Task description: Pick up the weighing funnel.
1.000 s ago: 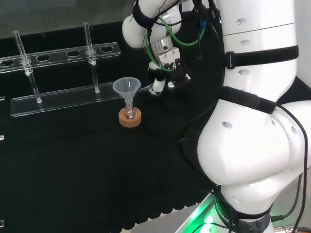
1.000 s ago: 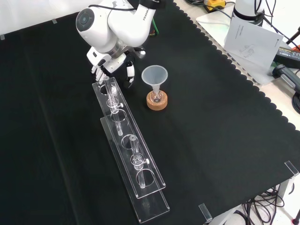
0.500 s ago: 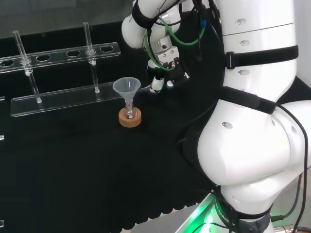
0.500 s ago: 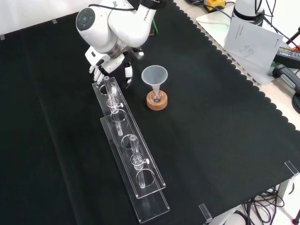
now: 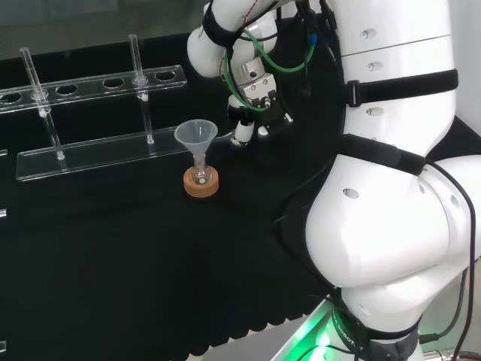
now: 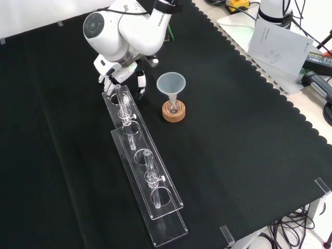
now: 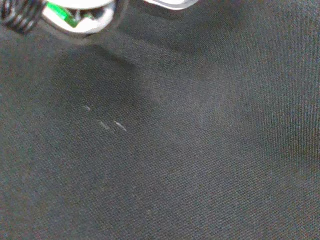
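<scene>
As the hand (image 5: 254,120) hangs near the funnel (image 5: 196,135) | hold unclear

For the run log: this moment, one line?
hand: at far end of rack, left of funnel, front view | grip: cannot tell | funnel: upright in flask

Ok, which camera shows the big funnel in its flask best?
The head view: the funnel is seen side-on, its stem down in the small flask on the cork ring. The front view looks down into its mouth; the wrist view faces black cloth.
</scene>
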`<state>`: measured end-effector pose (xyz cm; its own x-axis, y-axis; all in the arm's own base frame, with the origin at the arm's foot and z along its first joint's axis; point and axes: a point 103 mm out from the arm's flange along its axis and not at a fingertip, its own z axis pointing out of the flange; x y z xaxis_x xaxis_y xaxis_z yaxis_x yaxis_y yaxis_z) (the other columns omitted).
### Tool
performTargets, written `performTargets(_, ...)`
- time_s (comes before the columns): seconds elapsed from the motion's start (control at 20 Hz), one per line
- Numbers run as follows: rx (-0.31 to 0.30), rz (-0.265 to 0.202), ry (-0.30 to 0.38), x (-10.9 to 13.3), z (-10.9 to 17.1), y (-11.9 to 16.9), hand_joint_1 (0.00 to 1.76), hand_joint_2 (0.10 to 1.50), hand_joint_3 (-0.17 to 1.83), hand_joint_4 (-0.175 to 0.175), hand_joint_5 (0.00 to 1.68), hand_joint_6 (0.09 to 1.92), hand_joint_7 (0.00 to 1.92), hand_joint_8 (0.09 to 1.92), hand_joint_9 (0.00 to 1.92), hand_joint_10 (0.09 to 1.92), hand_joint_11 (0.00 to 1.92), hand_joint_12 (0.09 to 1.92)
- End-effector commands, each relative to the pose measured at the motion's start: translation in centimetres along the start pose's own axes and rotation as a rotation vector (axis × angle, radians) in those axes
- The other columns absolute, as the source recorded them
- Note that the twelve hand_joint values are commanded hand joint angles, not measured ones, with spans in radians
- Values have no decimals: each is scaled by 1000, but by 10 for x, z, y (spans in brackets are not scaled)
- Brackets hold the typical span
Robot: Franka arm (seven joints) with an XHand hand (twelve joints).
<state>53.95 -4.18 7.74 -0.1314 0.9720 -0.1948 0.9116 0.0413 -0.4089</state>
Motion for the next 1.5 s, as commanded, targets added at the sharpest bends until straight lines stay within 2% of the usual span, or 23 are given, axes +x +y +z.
performTargets(0.05,-12,3,0,-1,1,1,882,616,590,-7,711,641,510,686,756,516,457,1310)
performTargets(0.4,-24,1,-3,2,2,2,885,623,595,6,777,678,537,694,779,523,470,1309)
performTargets(1.05,-18,5,-4,2,9,8,893,638,601,8,788,695,545,691,792,521,483,1302)
performTargets(1.3,-11,10,0,1,11,8,896,646,605,27,879,728,552,691,795,519,486,1300)
performTargets(1.4,-11,14,2,0,11,7,899,651,607,42,935,726,556,689,798,516,490,1297)
performTargets(1.5,-23,18,-6,0,10,6,1002,802,428,130,1055,792,564,686,808,513,499,1294)
